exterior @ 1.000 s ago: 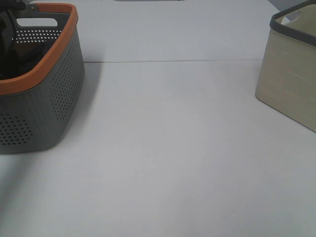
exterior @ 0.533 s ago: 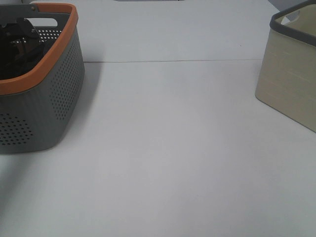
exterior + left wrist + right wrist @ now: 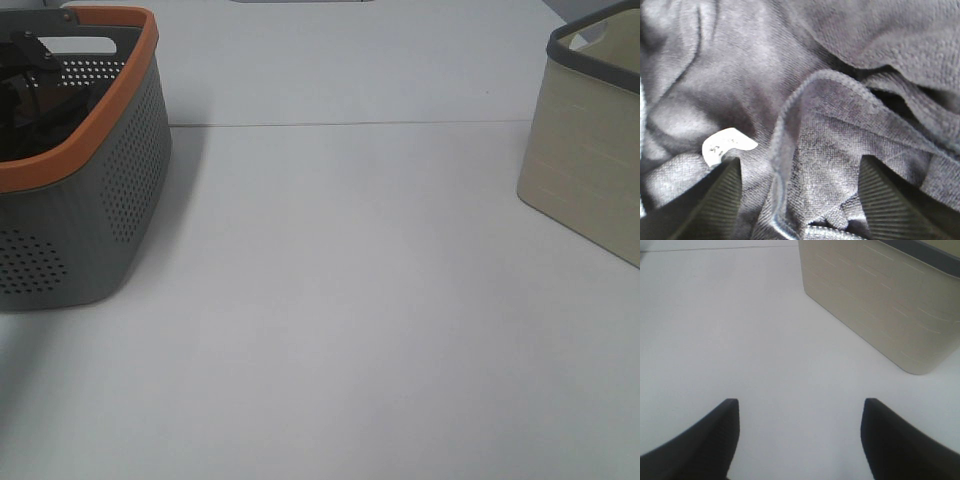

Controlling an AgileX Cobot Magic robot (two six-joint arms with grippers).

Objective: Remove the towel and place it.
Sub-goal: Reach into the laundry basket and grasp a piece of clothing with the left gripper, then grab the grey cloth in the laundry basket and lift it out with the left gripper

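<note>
The towel (image 3: 830, 125), a dark charcoal-purple cloth, lies crumpled and fills the left wrist view, its small white tag (image 3: 725, 145) showing beside one finger. My left gripper (image 3: 800, 200) is pressed down into it, fingers (image 3: 725, 200) apart, with a raised hemmed fold between them. From the high camera only part of the left arm (image 3: 25, 60) shows, inside the grey basket with the orange rim (image 3: 110, 95) at the left; the towel is hidden there. My right gripper (image 3: 797, 435) hangs open over bare table, holding nothing.
A beige fabric bin with a dark rim (image 3: 585, 150) stands at the right edge of the table, close to the right gripper, where it shows as the bin (image 3: 880, 300). A seam line (image 3: 350, 124) runs across the white table between basket and bin.
The left arm has sunk deeper into the basket; less of its dark bulk shows above the rim than a second ago. Nothing else has moved.
</note>
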